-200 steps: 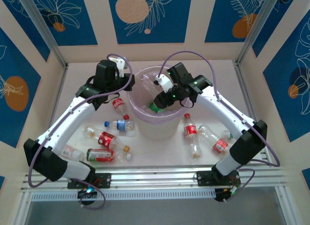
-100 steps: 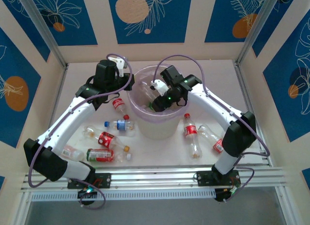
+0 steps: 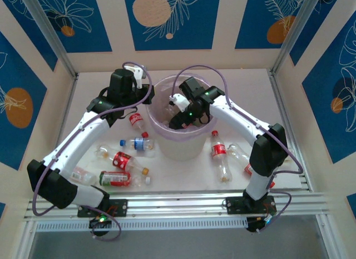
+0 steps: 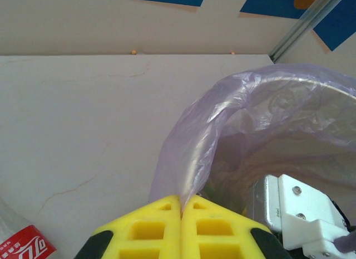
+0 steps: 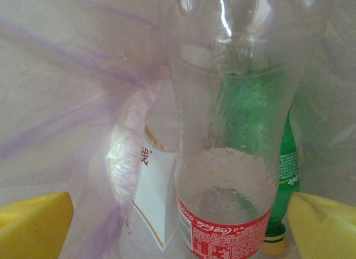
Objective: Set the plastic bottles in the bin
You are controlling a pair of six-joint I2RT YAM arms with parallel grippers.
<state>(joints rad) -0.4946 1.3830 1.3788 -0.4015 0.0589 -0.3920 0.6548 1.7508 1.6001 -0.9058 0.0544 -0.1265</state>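
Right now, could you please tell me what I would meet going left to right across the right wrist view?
Yellow finger, white-labelled item, red-labelled clear bottle, green bottle, other yellow finger.

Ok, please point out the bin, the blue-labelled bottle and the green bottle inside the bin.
bin [image 3: 179, 150]: top external view, white front wall.
blue-labelled bottle [image 3: 137, 143]: top external view, its blue label.
green bottle [image 5: 289, 175]: right wrist view, its labelled side.
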